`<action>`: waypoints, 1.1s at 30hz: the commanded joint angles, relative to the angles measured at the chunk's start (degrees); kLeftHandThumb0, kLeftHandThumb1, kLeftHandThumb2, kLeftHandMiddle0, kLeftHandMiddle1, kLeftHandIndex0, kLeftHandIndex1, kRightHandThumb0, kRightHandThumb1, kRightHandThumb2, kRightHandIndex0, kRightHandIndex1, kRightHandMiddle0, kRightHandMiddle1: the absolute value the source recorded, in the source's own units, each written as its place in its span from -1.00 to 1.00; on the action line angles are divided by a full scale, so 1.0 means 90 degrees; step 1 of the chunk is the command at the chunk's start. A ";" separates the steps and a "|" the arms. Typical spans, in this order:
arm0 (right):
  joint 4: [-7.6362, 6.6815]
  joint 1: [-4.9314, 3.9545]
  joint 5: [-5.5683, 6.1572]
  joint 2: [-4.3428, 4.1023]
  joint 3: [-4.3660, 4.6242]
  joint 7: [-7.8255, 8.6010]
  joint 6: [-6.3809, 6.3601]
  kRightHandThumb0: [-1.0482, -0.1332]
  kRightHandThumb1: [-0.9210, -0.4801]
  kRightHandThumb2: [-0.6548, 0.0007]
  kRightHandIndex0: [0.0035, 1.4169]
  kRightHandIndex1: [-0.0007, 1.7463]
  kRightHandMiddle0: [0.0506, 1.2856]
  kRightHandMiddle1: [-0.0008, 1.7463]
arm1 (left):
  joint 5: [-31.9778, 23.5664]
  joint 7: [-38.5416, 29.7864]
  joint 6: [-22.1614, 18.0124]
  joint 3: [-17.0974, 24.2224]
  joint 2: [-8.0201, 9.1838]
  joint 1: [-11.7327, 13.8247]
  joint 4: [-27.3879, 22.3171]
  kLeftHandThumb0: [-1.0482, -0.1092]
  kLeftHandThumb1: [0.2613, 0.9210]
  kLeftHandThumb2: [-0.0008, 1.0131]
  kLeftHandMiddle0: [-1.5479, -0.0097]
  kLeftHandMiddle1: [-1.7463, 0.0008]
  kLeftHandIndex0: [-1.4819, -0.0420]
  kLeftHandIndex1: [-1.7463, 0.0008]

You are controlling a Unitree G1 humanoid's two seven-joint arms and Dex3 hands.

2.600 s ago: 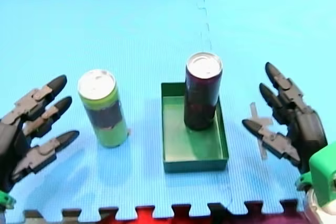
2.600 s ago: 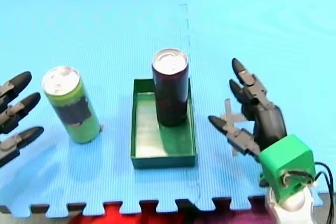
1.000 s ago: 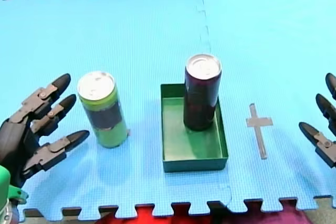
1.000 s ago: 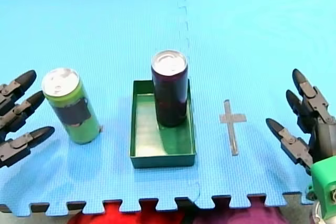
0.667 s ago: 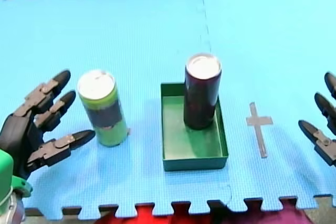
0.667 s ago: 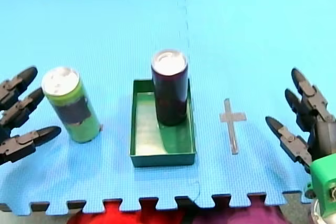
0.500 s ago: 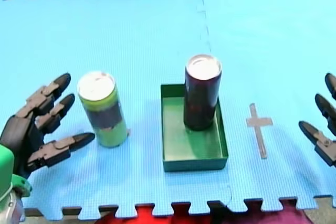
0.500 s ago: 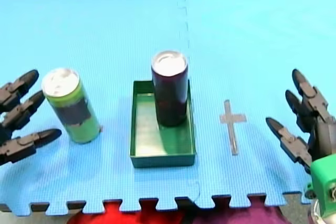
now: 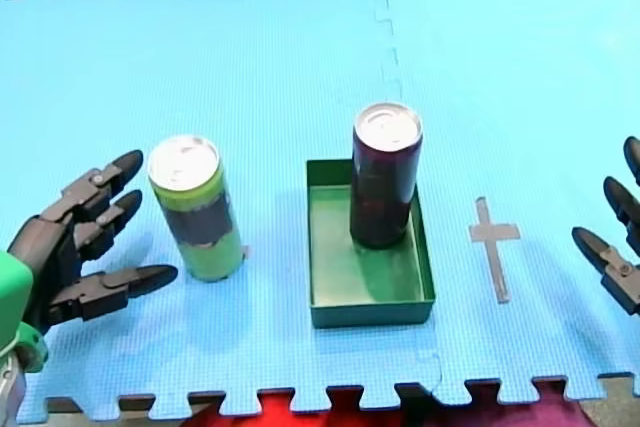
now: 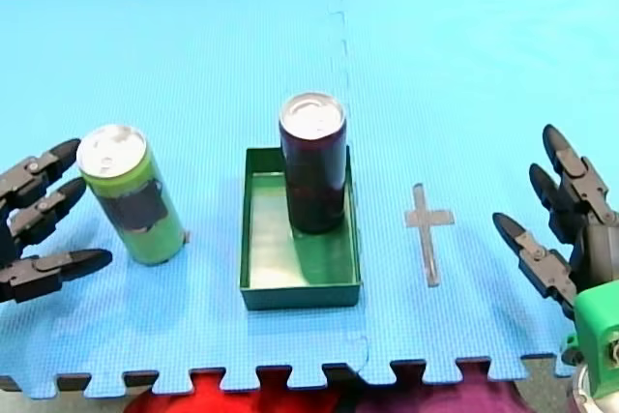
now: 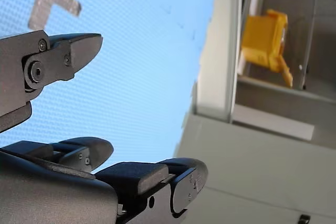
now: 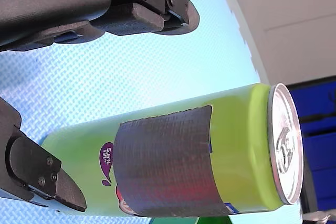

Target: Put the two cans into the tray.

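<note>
Fig. A tall lime-green drink can with a dark tape band (image 9: 197, 209) is standing upright on the blue foam mat (image 9: 250, 67), outside and to the left of the shallow green rectangular tray (image 9: 370, 312). My left hand (image 9: 70, 247) is hovering just beside this can on the side away from the tray. Its fingers (image 9: 140, 277) are uncurled, are gripping nothing, and are not yet touching the can. In the second wrist view the can is lying between the thumb and the other two fingers, with mat showing on either side. My right hand (image 10: 571, 229) is waiting at the right edge of the mat, uncurled and empty, beyond a grey tape cross (image 9: 493, 237).

Hazards, as I am judging them: the can is tall and narrow, so one finger arriving ahead of the others is likely to tip it or push it away. A grip taken low on the body is risking a swing when I lift.

Containers: the tray is holding one dark maroon can (image 9: 385, 187), upright at its far end, and the near half is showing bare green floor. In setting the green can down there, I am risking catching the rim or knocking the maroon can over.
</note>
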 commanded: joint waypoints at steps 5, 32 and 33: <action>-0.0055 0.0001 0.0090 -0.0009 -0.0030 0.0044 0.0027 -1.00 -1.00 0.98 -0.33 -0.99 -0.47 -1.00 | 0.0158 0.0200 -0.0090 -0.0079 -0.0043 -0.0194 0.0374 -0.83 0.13 -1.00 0.72 1.00 0.69 1.00; 0.0107 -0.0046 0.0175 0.0008 -0.0083 0.0097 0.0029 -1.00 -0.98 0.99 -0.34 -1.00 -0.47 -1.00 | 0.0147 0.0127 -0.0757 -0.0032 -0.0431 -0.0915 0.1552 -1.00 0.20 -0.99 0.71 1.00 0.69 1.00; 0.0123 -0.0055 0.0188 0.0004 -0.0087 0.0107 0.0024 -1.00 -0.98 1.00 -0.34 -1.00 -0.47 -1.00 | 0.0147 0.0120 -0.0769 -0.0034 -0.0437 -0.0923 0.1550 -1.00 0.20 -0.99 0.72 1.00 0.69 1.00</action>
